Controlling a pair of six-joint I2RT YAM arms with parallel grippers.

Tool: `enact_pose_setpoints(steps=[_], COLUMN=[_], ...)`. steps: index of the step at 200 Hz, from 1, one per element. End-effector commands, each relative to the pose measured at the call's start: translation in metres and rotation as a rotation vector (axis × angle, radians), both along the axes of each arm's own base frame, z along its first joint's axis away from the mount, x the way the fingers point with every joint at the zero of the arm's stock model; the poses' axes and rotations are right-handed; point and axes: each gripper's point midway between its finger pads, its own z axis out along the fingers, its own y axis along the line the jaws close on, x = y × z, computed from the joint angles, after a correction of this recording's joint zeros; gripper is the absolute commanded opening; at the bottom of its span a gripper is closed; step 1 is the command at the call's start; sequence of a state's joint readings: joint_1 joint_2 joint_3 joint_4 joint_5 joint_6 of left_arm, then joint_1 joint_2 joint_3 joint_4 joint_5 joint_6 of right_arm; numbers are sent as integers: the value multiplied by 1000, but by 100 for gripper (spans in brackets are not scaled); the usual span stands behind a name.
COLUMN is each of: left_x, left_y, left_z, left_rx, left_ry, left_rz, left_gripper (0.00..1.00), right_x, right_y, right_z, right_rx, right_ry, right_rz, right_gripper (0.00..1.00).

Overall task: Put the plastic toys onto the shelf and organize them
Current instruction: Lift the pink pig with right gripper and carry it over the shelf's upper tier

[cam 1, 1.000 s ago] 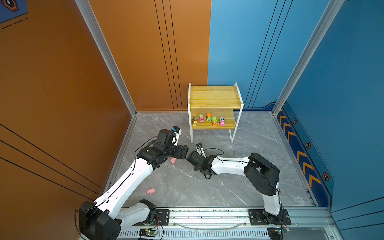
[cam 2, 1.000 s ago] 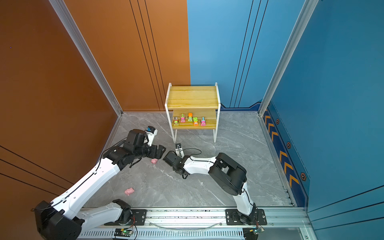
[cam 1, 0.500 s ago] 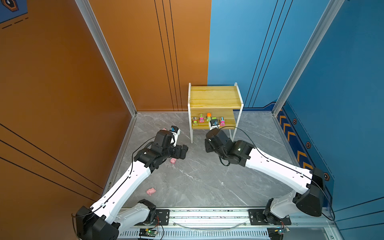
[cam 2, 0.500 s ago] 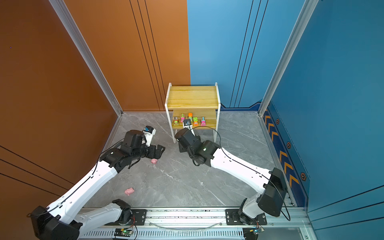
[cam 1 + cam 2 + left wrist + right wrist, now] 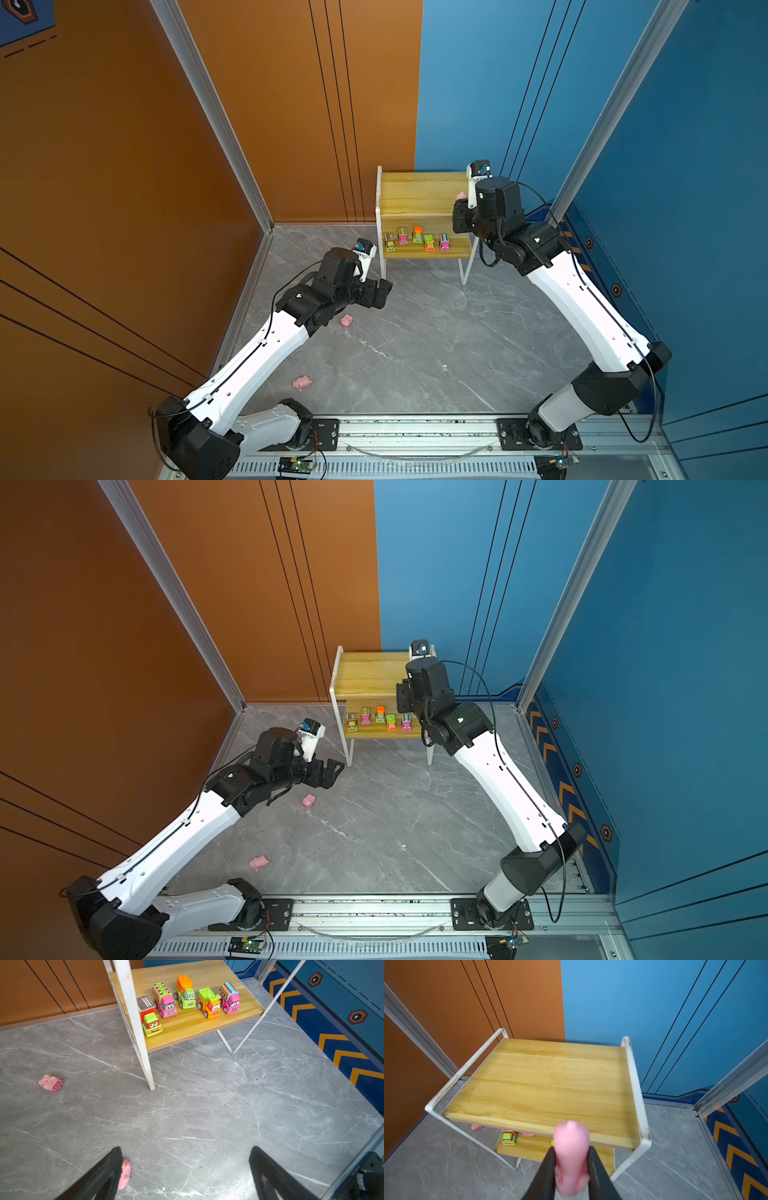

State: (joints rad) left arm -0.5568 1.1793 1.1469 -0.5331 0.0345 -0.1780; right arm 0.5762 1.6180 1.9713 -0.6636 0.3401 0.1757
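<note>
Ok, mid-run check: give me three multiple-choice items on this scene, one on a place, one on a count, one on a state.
1. Where are the trucks?
A. upper board
B. lower board
C. floor

2. How many pigs lie on the floor?
A. one
B. three
C. four

3. The right end effector is:
A. open, empty
B. shut on a pig
C. shut on a truck

Key: 1 B, five stand in a row on the shelf's lower board. 2 B, two in both top views and one left of the shelf in both wrist views. 3 B, held pig sits clamped between its fingers.
</note>
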Motion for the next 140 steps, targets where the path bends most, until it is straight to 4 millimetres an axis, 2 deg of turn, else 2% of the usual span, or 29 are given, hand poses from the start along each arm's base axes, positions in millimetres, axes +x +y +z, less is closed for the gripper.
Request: enact_pose_setpoints(steps=[1,54,103,140], left_x=[-1,-3,-6,-11], left_y=[-11,-23,-24,-22], left_z=[-5,-16,-26,-31], left_rx=[25,-3,4,12], left_ry=[-3,-2,17,21], left_rz=[-64,-115,-122,-126], left_gripper=[96,96,96,96], right_x=[13,46,61,70], right_y=[-4,-19,-27,-23], right_z=[0,-1,-14,-20], right_rx=[-60,-72,-78,-75], right_ry=[13,9,33,41], right_rz=[34,1,-29,-31], right_gripper=[27,27,28,29])
